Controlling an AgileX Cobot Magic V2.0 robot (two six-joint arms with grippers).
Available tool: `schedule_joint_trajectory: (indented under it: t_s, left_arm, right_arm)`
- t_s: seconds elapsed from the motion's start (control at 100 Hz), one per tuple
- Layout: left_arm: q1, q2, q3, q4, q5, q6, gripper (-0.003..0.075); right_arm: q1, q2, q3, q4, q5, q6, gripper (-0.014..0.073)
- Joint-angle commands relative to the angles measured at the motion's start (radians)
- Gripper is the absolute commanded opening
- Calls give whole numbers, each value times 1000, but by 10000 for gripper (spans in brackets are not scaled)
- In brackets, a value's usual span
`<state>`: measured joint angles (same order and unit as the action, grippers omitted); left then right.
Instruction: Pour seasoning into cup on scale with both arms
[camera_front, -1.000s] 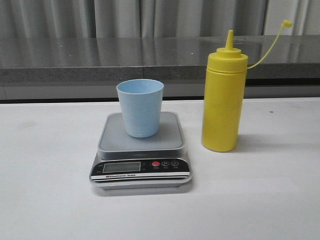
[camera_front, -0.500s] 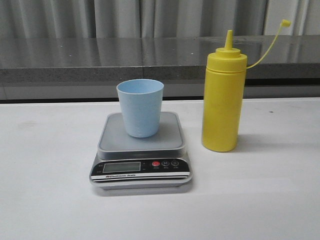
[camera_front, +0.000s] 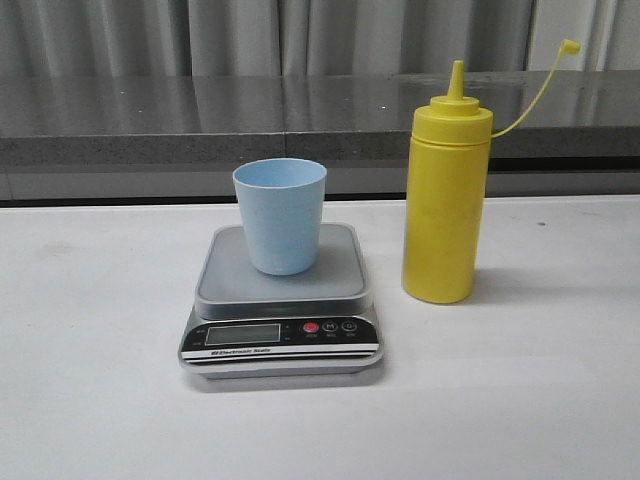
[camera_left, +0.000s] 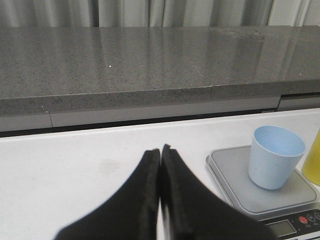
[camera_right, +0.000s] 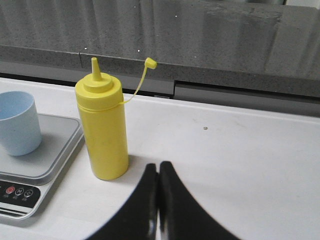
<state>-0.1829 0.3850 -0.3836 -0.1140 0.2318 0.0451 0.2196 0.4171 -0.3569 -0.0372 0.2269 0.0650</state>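
Bare table (camera_front: 90, 400) either side, narrow gap between cup (camera_front: 281, 215) and seasoning bottle (camera_front: 445, 200)

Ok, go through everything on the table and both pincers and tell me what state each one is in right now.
seasoning bottle: upright on the table beside the scale, cap off the nozzle, hanging on its strap.
cup: upright on the scale's platform, looks empty.
scale: flat on the table, display unreadable.
left pincer: shut, holding nothing.
right pincer: shut, holding nothing, short of the bottle.

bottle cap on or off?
Off. The yellow bottle stands upright beside the scale, its nozzle tip bare; the cap hangs off to the side on its thin strap.
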Motion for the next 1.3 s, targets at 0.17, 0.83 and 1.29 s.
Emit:
schedule_joint_trajectory:
  t_s: [0.17, 0.83, 1.29]
  left_arm:
    - [3, 5, -26, -10, -84, -8, -20]
    - [3, 5, -26, -10, -83, -8, -20]
    - [3, 5, -26, -10, -83, -8, -20]
  right_arm:
    - [-13, -120, -7, -41, -60, -11, -69]
    - [-151, -448, 235, -42, -68, -11, -69]
    - [-151, -448, 361, -42, -177, -11, -69]
